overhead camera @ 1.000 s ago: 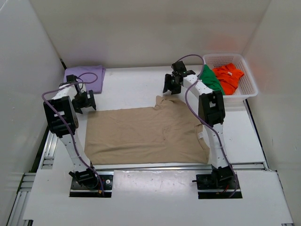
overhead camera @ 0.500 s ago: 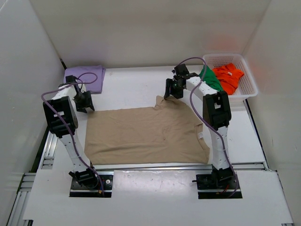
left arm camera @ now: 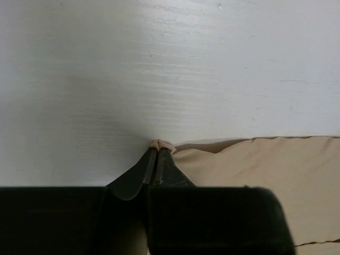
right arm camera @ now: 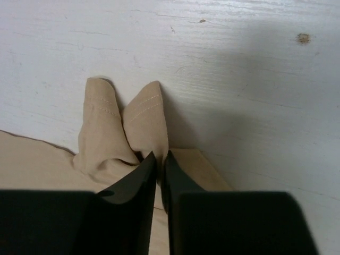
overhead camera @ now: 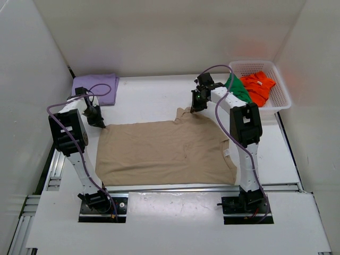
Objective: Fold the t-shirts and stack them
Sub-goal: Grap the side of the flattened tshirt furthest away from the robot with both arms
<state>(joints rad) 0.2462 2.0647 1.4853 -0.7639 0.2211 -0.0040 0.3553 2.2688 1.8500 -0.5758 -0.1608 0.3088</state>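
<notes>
in 1 s you closed both pincers on the far edge of the tan t-shirt (overhead camera: 164,151); left gripper (left arm camera: 158,153) now clenched on its far-left corner, right gripper (right arm camera: 158,158) clenched on the far sleeve; shirt lies flat on the table (overhead camera: 149,95); likely ready to fold.

— What is sitting over in the far right corner?
— A white plastic lattice basket (overhead camera: 254,63). It is resting on the white table (overhead camera: 151,98), near the right wall.
— And around the table?
— White walls (overhead camera: 159,37) are closing it in on three sides, and an aluminium rail (overhead camera: 175,187) is running along its near edge.
</notes>
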